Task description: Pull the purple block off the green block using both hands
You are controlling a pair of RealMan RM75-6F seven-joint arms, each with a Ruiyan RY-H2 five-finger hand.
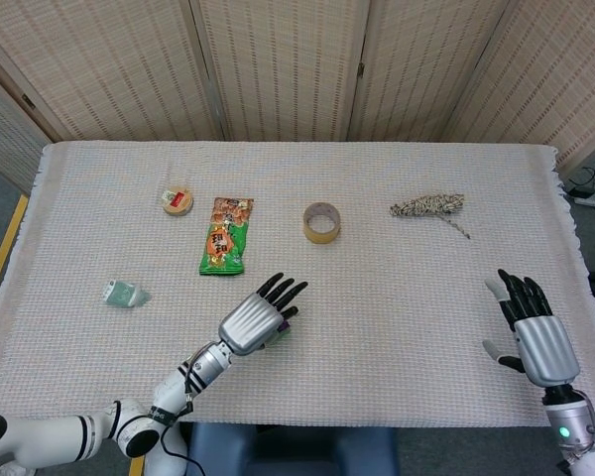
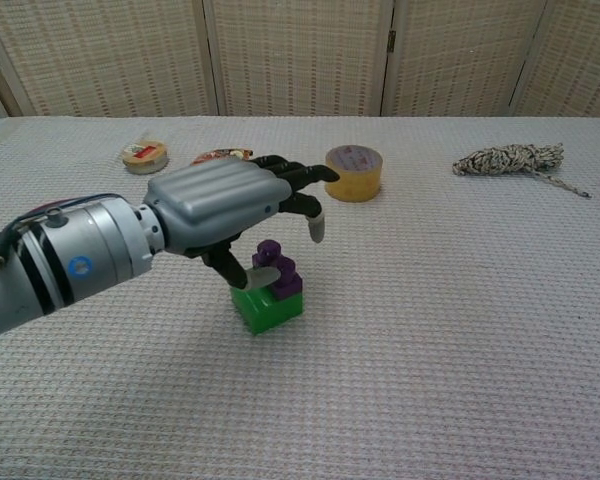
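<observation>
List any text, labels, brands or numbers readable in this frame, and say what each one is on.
No text can be read with confidence.
Green snack packet: large print on its front, too blurred to read.
Yellow tape roll: a faint reddish mark on its side, illegible.
Small round tin: red label on the lid, too small to read.
Left hand: a blue round emblem on the wrist behind it, no readable characters.
Purple block, green block: no print seen.
</observation>
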